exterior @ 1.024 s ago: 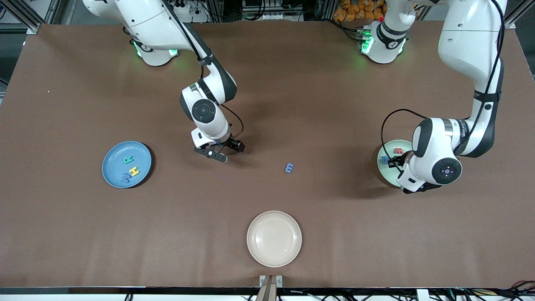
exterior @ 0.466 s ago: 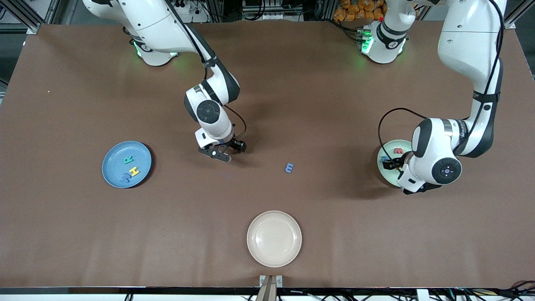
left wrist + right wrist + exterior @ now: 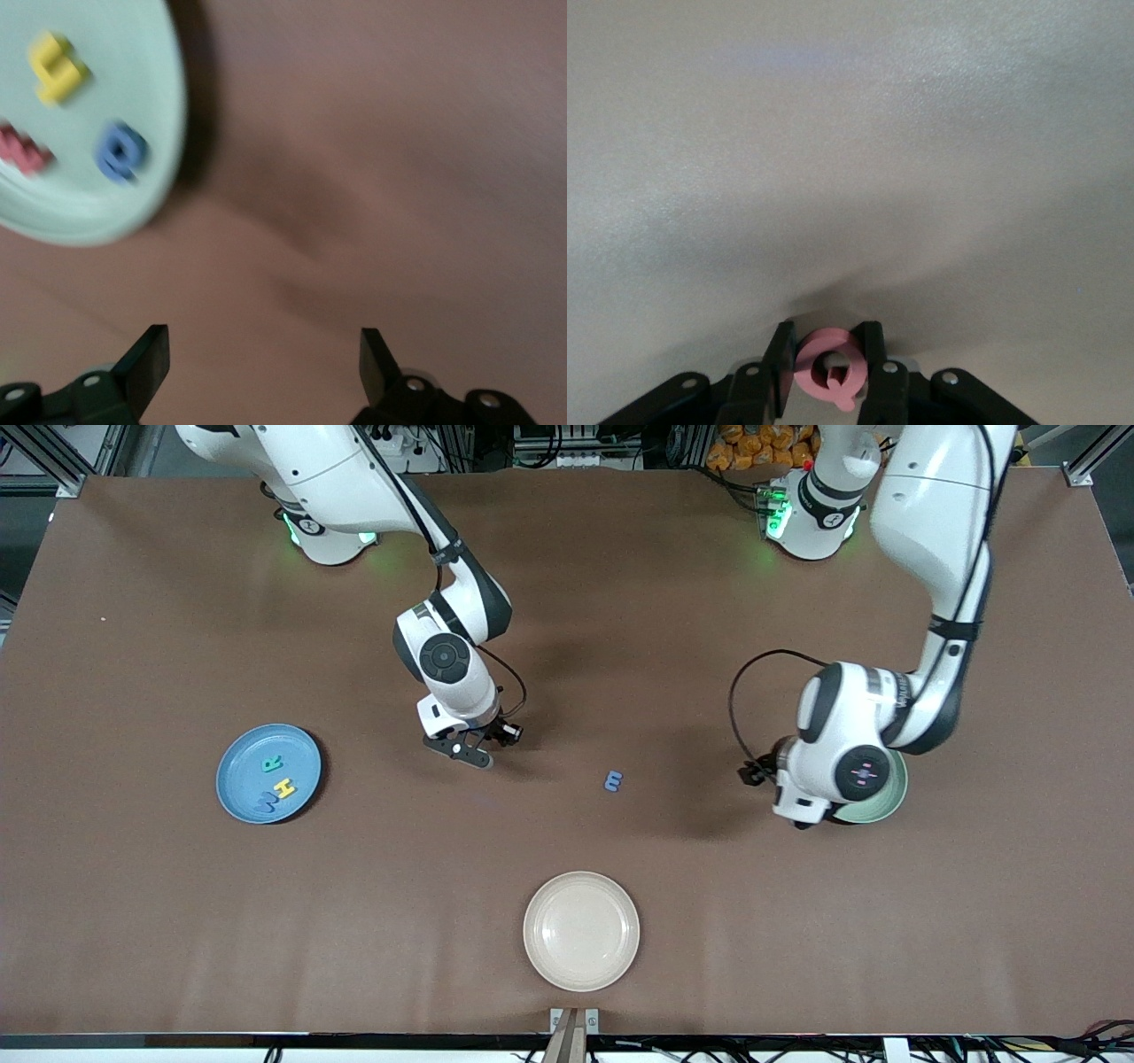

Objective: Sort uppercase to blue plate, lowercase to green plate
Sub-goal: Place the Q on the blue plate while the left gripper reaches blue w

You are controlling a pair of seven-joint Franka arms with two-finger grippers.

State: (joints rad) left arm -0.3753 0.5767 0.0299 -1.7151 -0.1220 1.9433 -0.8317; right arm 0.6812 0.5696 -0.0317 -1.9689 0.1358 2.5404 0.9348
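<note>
The pink Q point(image 3: 830, 367) sits clamped between the fingers point(image 3: 780, 363) of the right gripper point(image 3: 474, 753), which is low over bare table about midway between the blue plate point(image 3: 232, 766) and the loose blue m point(image 3: 613, 781). In the right wrist view both fingers press against the letter's sides.

The blue plate lies toward the right arm's end of the table from that gripper. It carries three capitals: the green R point(image 3: 272, 763), the yellow H point(image 3: 284, 787) and the blue N point(image 3: 264, 804), all inside the rim.

The blue m lies flat on the table between the two grippers, well apart from every plate.

The left gripper point(image 3: 266, 363) hangs with fingers spread and nothing between them, over bare table just beside the green plate point(image 3: 133, 106), on the plate's side toward the blue m. In the front view the left arm's wrist covers most of the green plate point(image 3: 890, 802); only an arc of its rim shows. The left wrist view shows three small letters in it: the yellow h point(image 3: 58, 66), the red m point(image 3: 25, 150) and the blue a point(image 3: 120, 152).

A cream plate point(image 3: 581, 930) lies nearer the camera than the blue m, with nothing visible on it.
</note>
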